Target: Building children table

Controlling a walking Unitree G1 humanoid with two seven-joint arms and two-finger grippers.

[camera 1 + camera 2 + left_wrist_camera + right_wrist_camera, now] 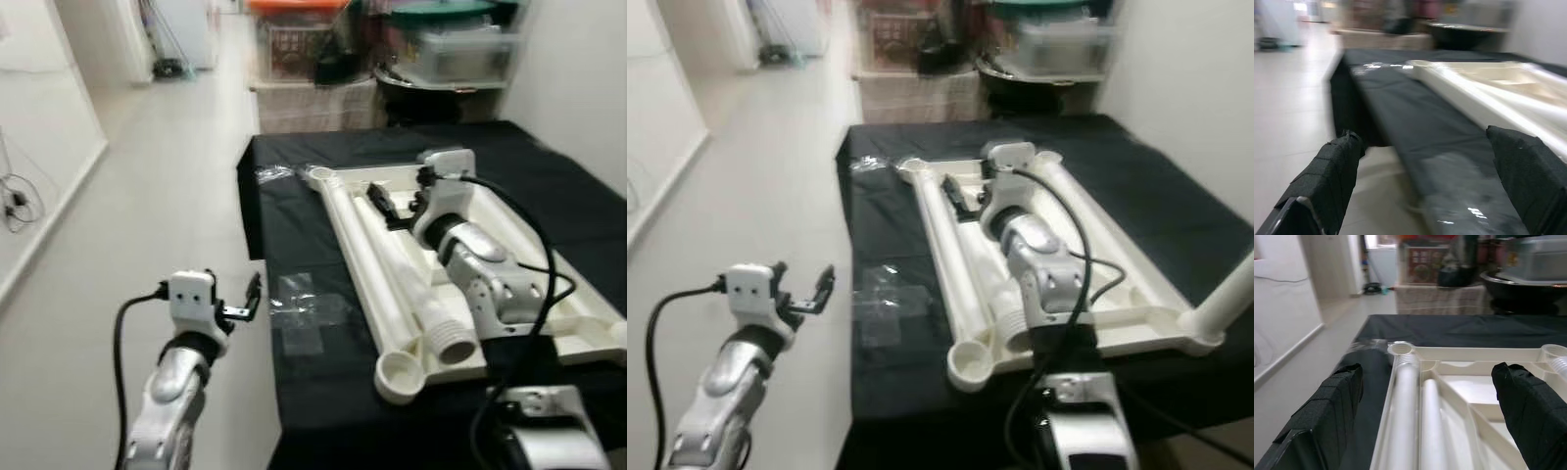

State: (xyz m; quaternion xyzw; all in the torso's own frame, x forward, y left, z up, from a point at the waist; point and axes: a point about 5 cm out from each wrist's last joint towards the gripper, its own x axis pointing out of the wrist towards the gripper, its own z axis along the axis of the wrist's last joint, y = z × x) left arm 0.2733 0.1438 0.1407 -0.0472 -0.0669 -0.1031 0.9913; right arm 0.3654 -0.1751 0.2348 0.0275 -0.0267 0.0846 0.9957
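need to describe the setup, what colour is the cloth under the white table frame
Black. The cloth covers the whole work surface under the table frame; clearest in the left eye view.

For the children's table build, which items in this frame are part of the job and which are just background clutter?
Part of the job:
- upturned white table frame on the black cloth
- white legs lying in the frame
- right gripper, open, above the legs
- left gripper, open, beside the table's edge

Just lying about:
- strips of clear tape
- storage bins behind
- black basin
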